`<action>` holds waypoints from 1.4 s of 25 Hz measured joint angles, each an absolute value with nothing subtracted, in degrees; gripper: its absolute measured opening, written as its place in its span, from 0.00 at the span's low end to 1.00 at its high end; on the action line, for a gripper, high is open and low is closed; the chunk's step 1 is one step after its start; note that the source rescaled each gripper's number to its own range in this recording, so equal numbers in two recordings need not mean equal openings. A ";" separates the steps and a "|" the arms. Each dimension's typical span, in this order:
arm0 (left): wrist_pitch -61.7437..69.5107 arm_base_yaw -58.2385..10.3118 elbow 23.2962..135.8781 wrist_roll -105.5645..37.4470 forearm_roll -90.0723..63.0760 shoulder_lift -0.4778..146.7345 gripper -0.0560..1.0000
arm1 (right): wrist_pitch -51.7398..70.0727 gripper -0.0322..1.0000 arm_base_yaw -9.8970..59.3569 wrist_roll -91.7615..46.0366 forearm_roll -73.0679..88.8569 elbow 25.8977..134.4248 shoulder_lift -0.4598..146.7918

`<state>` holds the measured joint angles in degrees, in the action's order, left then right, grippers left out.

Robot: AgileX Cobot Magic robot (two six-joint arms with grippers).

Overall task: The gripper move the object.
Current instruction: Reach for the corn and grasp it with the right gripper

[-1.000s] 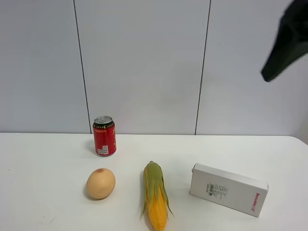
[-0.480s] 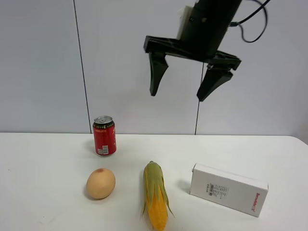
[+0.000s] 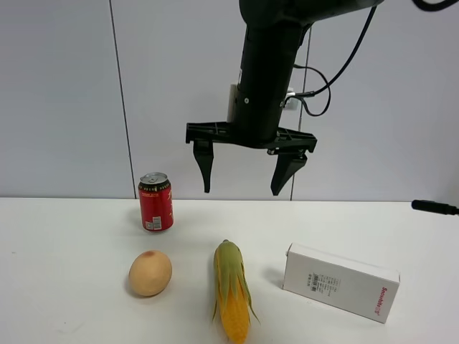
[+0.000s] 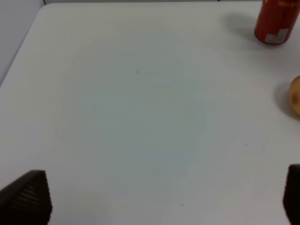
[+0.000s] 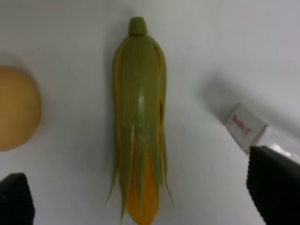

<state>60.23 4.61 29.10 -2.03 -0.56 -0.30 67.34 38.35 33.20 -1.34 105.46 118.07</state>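
Note:
The ear of corn (image 3: 231, 290) lies on the white table (image 3: 72, 236) near the front edge, green husk end pointing to the back, yellow kernels to the front. My right gripper (image 3: 242, 188) hangs open above it, fingers pointing down, well clear of it. In the right wrist view the corn (image 5: 138, 126) lies lengthwise between the two spread fingertips of the gripper (image 5: 145, 197). My left gripper (image 4: 159, 197) is open and empty over bare table, and it does not show in the exterior view.
A red can (image 3: 155, 202) stands at the back left. A round tan fruit (image 3: 150, 273) lies left of the corn and a white box (image 3: 339, 282) right of it. A thin black part (image 3: 434, 207) juts in at the right edge.
The right arm swung in from the upper right and came down. Its open gripper now hangs lower, above the corn. The things on the table have not moved.

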 joint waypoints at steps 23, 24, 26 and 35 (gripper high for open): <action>60.23 4.61 29.10 -2.03 -0.56 -0.30 1.00 | 62.00 0.79 39.53 36.99 0.00 105.82 130.44; 60.23 4.61 29.10 -2.03 -0.56 -0.30 1.00 | 61.77 0.79 39.53 37.10 0.00 105.82 130.51; 60.23 4.61 29.10 -2.03 -0.56 -0.30 1.00 | 61.02 0.79 39.42 37.42 0.00 105.82 130.51; 60.23 4.61 29.10 -2.03 -0.56 -0.30 1.00 | 59.63 0.79 37.57 37.88 0.00 105.82 130.51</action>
